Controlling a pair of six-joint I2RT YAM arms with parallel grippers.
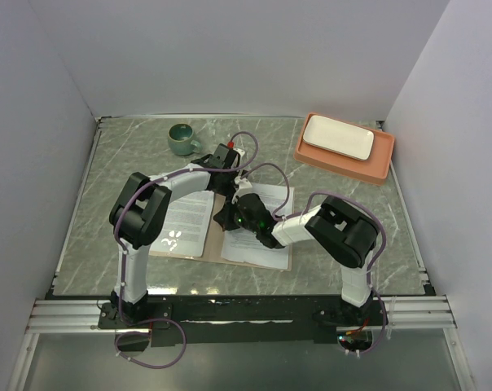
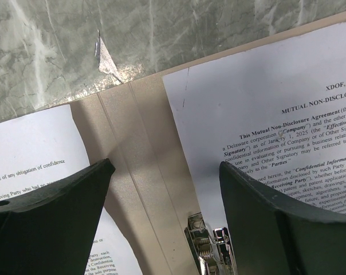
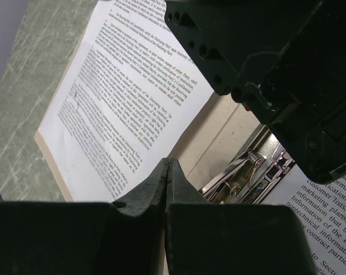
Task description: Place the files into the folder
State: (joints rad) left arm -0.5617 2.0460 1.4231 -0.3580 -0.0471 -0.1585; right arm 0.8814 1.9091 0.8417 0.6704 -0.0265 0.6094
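Black fingers of my left tool (image 2: pixel 166 169) stand wide apart with nothing between them, hovering over the tan spine of the open folder (image 2: pixel 133 143). The metal clip (image 2: pixel 210 252) sits just beside one finger. The files (image 2: pixel 264 86) lie flat on the folder, one sheet either side of the tool. My right tool (image 3: pixel 168 166) is pinched fully closed on nothing, near the same clip. Beyond the folder's edge I see green marbled desk (image 2: pixel 47 46).

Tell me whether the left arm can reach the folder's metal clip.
Probably yes: the left gripper hangs just above the clip, jaws open, nothing between them, though the right gripper, shut, sits close beside.
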